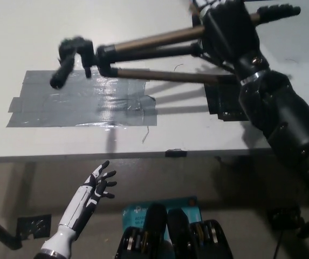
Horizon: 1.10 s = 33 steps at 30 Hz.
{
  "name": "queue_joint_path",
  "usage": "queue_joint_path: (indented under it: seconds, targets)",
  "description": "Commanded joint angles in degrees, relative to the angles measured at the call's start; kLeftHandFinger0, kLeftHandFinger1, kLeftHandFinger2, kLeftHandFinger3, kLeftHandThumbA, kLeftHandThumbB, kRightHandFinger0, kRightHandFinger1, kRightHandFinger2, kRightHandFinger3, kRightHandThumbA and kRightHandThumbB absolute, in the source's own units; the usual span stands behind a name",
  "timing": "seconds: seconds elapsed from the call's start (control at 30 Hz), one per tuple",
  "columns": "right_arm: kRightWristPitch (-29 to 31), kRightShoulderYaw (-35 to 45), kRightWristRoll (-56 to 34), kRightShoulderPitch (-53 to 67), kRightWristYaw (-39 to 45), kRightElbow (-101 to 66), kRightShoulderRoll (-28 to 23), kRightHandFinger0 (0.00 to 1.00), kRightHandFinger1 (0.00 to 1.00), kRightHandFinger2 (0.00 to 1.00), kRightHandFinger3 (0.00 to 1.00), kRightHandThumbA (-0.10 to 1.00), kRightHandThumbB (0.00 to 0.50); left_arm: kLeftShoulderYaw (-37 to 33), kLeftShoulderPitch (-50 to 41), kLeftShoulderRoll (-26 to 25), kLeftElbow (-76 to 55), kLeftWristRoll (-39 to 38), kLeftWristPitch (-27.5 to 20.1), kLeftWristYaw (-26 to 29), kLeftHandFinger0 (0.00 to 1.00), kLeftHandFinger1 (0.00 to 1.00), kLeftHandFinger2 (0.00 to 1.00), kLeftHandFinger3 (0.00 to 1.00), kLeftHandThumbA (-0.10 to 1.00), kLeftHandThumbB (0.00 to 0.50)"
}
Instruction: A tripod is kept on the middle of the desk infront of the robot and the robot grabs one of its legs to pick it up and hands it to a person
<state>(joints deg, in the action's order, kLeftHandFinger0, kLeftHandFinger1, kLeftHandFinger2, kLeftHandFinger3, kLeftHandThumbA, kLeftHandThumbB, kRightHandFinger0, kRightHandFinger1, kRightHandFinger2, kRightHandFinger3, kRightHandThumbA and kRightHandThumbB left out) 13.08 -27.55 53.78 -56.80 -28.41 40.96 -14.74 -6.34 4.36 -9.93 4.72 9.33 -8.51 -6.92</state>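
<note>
The tripod (154, 46), bronze legs folded together with a black head and handle at its left end, hangs in the air above the white desk (46, 27). My black right hand (227, 29) is shut on its legs near the feet, at the top right. The tripod's head (73, 56) dips lower left over the grey tape patch (79, 100). Its shadow falls on the desk below. My white left hand (97, 186) rests open below the desk's front edge at the lower left.
A grey tape patch covers the desk's left middle. A dark patch (221, 105) lies on the desk under my right forearm. The desk's front edge (143, 156) runs across the middle; a teal object (189, 205) lies on the floor below.
</note>
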Motion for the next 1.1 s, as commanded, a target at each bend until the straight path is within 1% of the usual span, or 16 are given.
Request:
queue_joint_path:
  seconds: [0.0,0.1,0.13,0.23,0.27,0.37,0.47,0.67,0.77,0.83,0.87,0.9,0.93,0.97,1.0,1.07]
  targets:
    - [1.6,-1.2,1.1,-6.1,0.6,1.4,-0.8,0.0,0.44,0.82,0.87,-0.1,0.21,0.0,0.5,-0.9,-1.9,0.2,-0.8,-0.4,0.67,0.8,0.87,1.0,1.0,0.114]
    - [2.4,-2.1,0.8,-6.1,-0.5,4.7,-0.1,0.0,0.36,0.74,0.75,-0.1,0.233,-0.3,0.4,-1.1,-2.2,0.8,-0.5,-0.5,0.68,0.8,0.87,1.0,1.0,0.13]
    - [2.0,-2.3,0.8,-6.0,0.1,5.4,0.1,0.0,0.35,0.73,0.75,-0.1,0.232,-0.3,0.3,-1.1,-2.2,0.8,-0.7,-0.5,0.68,0.81,0.88,1.0,1.0,0.123]
    - [1.6,-2.7,0.7,-5.9,0.1,6.5,0.4,0.0,0.34,0.73,0.74,-0.1,0.218,-0.5,0.1,-1.0,-2.2,0.6,-0.8,-0.7,0.69,0.82,0.89,1.0,1.0,0.1]
    - [1.7,-2.6,0.6,-6.2,-0.2,7.2,0.6,0.0,0.34,0.73,0.74,-0.1,0.187,-0.5,0.2,-0.9,-2.2,0.7,-0.8,-0.6,0.69,0.82,0.89,1.0,1.0,0.097]
    - [2.0,-2.5,0.4,-7.4,-1.3,9.2,1.1,0.0,0.38,0.81,0.82,-0.1,0.17,-0.5,0.5,-0.9,-2.2,0.9,-0.9,-0.5,0.69,0.81,0.88,1.0,1.0,0.107]
    - [2.1,-2.6,0.8,-8.7,-3.3,11.0,1.5,0.0,0.38,0.8,0.81,-0.1,0.165,-0.6,0.7,-0.9,-2.1,1.3,-1.0,-0.4,0.69,0.81,0.88,1.0,1.0,0.118]
    - [-0.7,-1.8,0.8,-7.6,-2.1,7.1,1.7,0.0,0.35,0.79,0.83,-0.1,0.16,-0.9,0.0,-1.0,-2.0,2.0,-1.5,-0.3,0.69,0.79,0.85,1.0,1.0,0.094]
    - [-3.6,-1.8,1.4,-6.9,0.4,5.0,1.4,0.0,0.39,0.83,0.86,-0.1,0.155,-0.9,-0.4,-0.9,-2.2,1.8,-1.3,-0.3,0.69,0.79,0.85,1.0,1.0,0.119]
    - [-5.2,-1.5,0.9,-6.4,3.0,3.5,1.3,0.01,0.34,0.65,0.69,-0.05,0.172,-0.8,-0.5,-0.8,-2.3,1.8,-1.3,-0.2,0.69,0.78,0.84,1.0,1.0,0.114]
    - [-5.9,-0.8,0.1,-5.9,4.7,2.1,1.2,0.17,0.42,0.57,0.66,0.29,0.252,-0.8,-0.5,-0.8,-2.3,1.9,-1.2,-0.2,0.69,0.78,0.84,1.0,1.0,0.107]
    - [-6.3,-0.3,-1.0,-5.3,6.9,0.5,1.1,0.55,0.76,0.83,0.93,0.45,0.325,-0.7,-0.7,-1.0,-2.5,1.8,-1.1,-0.3,0.69,0.78,0.83,1.0,1.0,0.099]
    - [-7.0,0.5,-3.4,-4.6,12.0,-2.3,0.7,1.0,1.0,1.0,1.0,0.64,0.424,-0.7,-0.8,-1.1,-2.7,1.8,-1.0,-0.4,0.68,0.78,0.83,1.0,1.0,0.1]
    - [-8.0,1.3,-6.0,-3.8,18.0,-5.6,0.1,1.0,1.0,1.0,1.0,0.65,0.427,-0.8,-0.9,-1.1,-2.9,1.8,-0.9,-0.5,0.68,0.78,0.83,1.0,1.0,0.1]
    - [-10.3,3.0,-14.9,-2.6,31.5,-13.1,-1.8,1.0,1.0,1.0,1.0,0.75,0.491,-0.8,-0.9,-0.9,-3.2,1.9,0.0,-0.6,0.68,0.78,0.83,1.0,1.0,0.101]
    - [-15.0,3.2,-21.4,-2.4,42.5,-19.8,-3.6,1.0,1.0,1.0,1.0,0.77,0.5,-0.7,-1.0,-0.9,-3.6,1.6,0.5,-0.7,0.68,0.78,0.83,1.0,1.0,0.084]
